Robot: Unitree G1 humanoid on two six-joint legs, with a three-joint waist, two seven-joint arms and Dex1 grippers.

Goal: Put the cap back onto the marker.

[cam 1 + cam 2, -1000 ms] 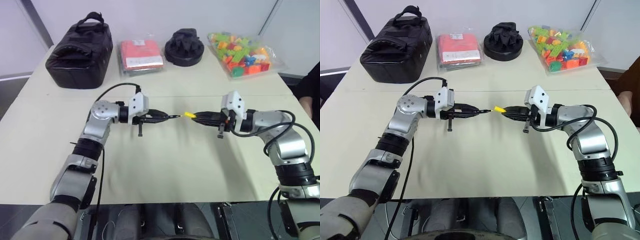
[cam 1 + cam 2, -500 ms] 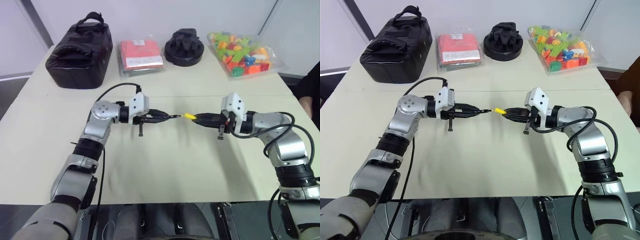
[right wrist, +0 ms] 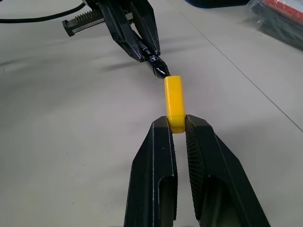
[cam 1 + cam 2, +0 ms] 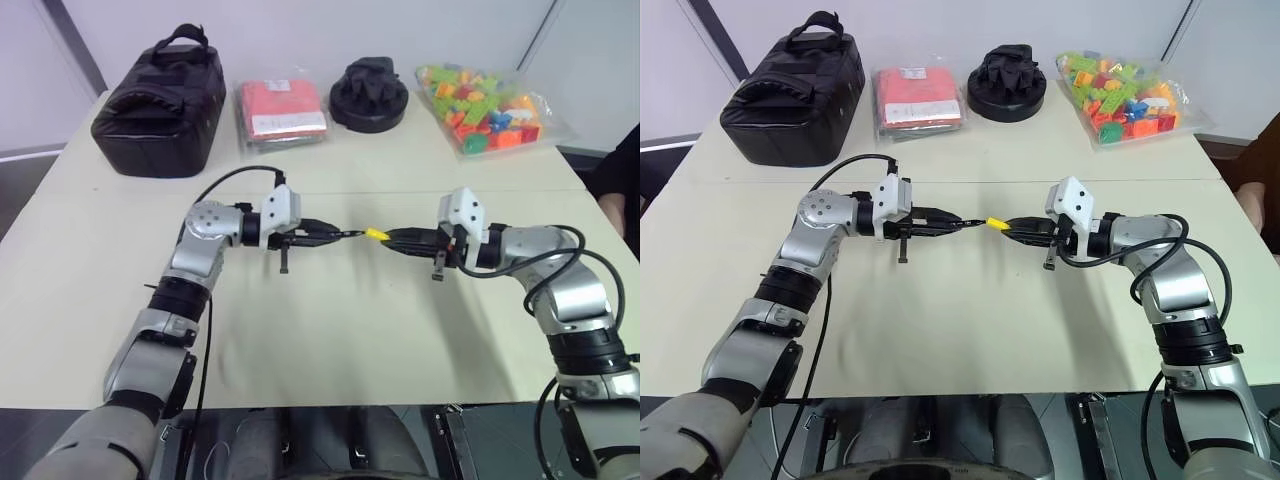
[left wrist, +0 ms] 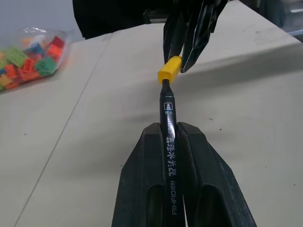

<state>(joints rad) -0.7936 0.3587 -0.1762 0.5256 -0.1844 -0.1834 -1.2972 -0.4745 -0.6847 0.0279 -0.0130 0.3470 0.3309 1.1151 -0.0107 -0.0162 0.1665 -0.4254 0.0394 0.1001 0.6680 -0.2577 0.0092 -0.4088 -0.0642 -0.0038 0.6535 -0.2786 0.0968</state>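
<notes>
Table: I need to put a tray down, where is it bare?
The near table in front of the end effectors is bare. The far edge is crowded: black bag, red packet, black item, bagged blocks.

You could see white print running along the thin black marker barrel (image 5: 168,137) at the lower centre of the left wrist view, with a small white square icon above it; its letters were large enough to read.
</notes>
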